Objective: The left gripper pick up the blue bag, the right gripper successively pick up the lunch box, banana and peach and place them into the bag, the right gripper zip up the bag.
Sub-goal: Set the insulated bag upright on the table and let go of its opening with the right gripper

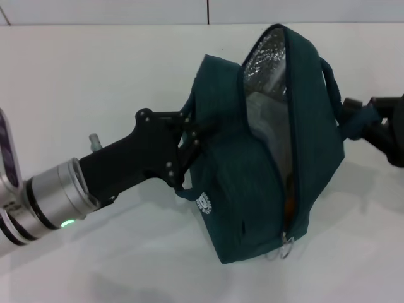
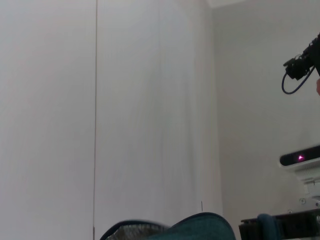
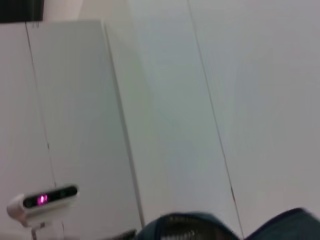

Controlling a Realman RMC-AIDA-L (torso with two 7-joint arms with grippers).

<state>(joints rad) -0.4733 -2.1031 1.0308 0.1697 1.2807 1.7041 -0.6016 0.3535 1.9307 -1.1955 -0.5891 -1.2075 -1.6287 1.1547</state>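
On the left of the head view, your left gripper point(image 1: 189, 142) is reaching in from the near-left corner, its green ring glowing on the silver wrist, and its black fingers are pinching the left side of the blue bag point(image 1: 252, 183), apparently at a handle where the fabric is bunching. That bag is sitting at the middle of the white table point(image 1: 95, 82), tilting with its mouth gaping toward the far side, so you are seeing the silvery lining point(image 1: 265, 69) inside the upper flap. Its zip is lying open along the middle, running down to the metal zip pull point(image 1: 287, 245) hanging at the near lower corner, and the small white round logo point(image 1: 204, 202) is facing you on the near-left face. At the far right edge, your right gripper point(image 1: 379, 123) is pinching the bag's other handle point(image 1: 350, 117) in its black claw. From the left wrist view you are getting only the bag's top edge point(image 2: 200, 227) against a pale wall point(image 2: 150, 100); the right wrist view is showing the same rim point(image 3: 185, 227).
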